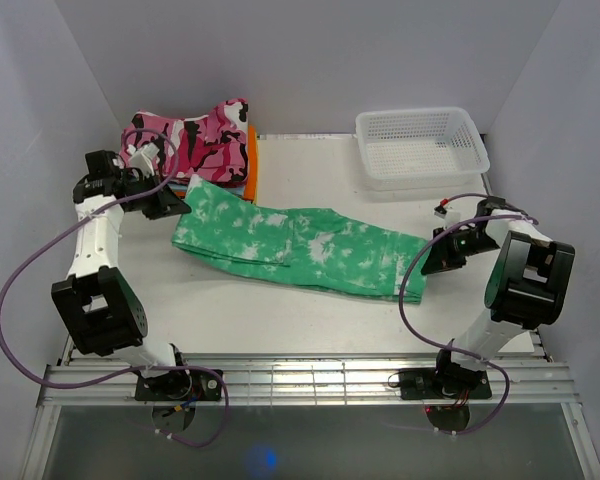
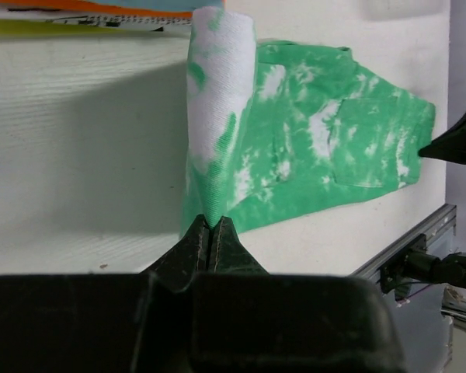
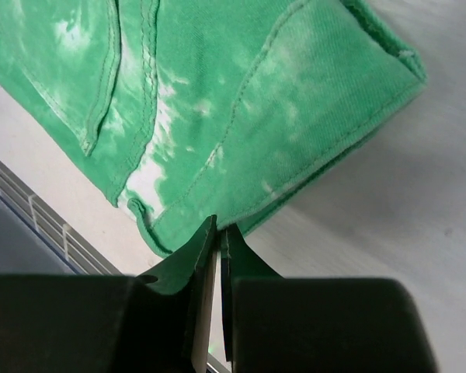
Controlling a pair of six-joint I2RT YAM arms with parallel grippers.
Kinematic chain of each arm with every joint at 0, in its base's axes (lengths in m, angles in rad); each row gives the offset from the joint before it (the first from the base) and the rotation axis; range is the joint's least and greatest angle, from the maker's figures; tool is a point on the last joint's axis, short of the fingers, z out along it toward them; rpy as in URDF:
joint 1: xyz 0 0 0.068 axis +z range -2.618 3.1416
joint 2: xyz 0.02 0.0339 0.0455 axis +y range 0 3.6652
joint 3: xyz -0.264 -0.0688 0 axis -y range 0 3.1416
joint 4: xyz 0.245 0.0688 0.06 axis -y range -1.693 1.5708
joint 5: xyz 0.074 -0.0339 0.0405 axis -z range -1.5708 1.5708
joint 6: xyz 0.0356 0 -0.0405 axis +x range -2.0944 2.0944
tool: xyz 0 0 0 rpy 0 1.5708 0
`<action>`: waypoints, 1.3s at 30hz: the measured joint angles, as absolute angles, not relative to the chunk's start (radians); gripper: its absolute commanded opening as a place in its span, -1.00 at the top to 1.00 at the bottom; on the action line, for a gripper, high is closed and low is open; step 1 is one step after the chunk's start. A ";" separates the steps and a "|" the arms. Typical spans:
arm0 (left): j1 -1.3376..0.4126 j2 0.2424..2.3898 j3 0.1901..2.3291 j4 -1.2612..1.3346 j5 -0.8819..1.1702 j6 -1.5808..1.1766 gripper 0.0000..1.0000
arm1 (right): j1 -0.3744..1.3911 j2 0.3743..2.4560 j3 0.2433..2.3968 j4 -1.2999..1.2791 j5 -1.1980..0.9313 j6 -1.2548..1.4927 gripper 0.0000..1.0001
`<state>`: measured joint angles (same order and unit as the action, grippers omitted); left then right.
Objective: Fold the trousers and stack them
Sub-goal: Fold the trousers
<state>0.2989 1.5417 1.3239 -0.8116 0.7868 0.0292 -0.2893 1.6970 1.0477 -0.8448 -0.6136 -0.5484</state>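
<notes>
You're partway through: the trousers (image 1: 300, 245) lie partly folded across mid-counter (image 1: 280, 320), your left end effector (image 2: 210, 225) pinched shut on one lifted end, your right end effector (image 3: 217, 229) apparently clamping the opposite edge; more folding and stacking remain.

White links and blocky black joints make up the left arm (image 1: 92, 235) and right arm (image 1: 488, 332), each trailing a purple cable (image 1: 402, 295). The left end effector (image 2: 210, 227) and right end effector (image 3: 217, 229) are black wedges.
</notes>
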 measured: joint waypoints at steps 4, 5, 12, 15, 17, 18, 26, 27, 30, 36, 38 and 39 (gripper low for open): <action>0.227 1.552 1.444 -0.883 0.784 -0.030 1.00 | -0.253 1.723 1.044 -0.808 -0.644 -0.515 0.84; 0.194 1.560 1.475 -0.896 0.782 -0.049 1.00 | -0.245 1.731 1.044 -0.799 -0.650 -0.508 0.84; -0.106 1.667 1.641 -0.912 0.807 -0.212 1.00 | -0.209 1.780 1.027 -0.726 -0.669 -0.458 0.84; -0.195 1.732 1.669 -0.890 0.818 -0.299 1.00 | -0.207 1.783 1.014 -0.699 -0.662 -0.434 0.84; -0.244 1.776 1.693 -0.881 0.814 -0.343 1.00 | -0.207 1.783 1.009 -0.685 -0.653 -0.419 0.85; -0.267 1.802 1.714 -0.878 0.809 -0.366 1.00 | -0.207 1.783 1.004 -0.676 -0.646 -0.409 0.84; -0.433 1.909 1.784 -0.771 0.772 -0.497 1.00 | -0.207 1.760 0.970 -0.627 -0.587 -0.306 0.85; -0.447 1.911 1.784 -0.754 0.769 -0.511 1.00 | -0.207 1.756 0.966 -0.622 -0.578 -0.292 0.84; -0.475 1.916 1.783 -0.692 0.767 -0.555 1.00 | -0.201 1.755 0.966 -0.617 -0.549 -0.240 0.84; -0.528 1.928 1.732 -0.491 0.767 -0.681 1.00 | -0.194 1.755 0.971 -0.618 -0.503 -0.140 0.85; -0.554 1.930 1.708 -0.422 0.766 -0.730 1.00 | -0.192 1.755 0.973 -0.619 -0.495 -0.119 0.84; -0.568 1.935 1.701 -0.391 0.767 -0.751 1.00 | -0.191 1.755 0.973 -0.618 -0.492 -0.110 0.85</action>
<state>-0.5678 1.9350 1.7012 -0.3912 0.7670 -0.7509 -0.1913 1.7550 0.9730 -0.6182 -0.4919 -0.1104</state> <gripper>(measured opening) 0.019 0.084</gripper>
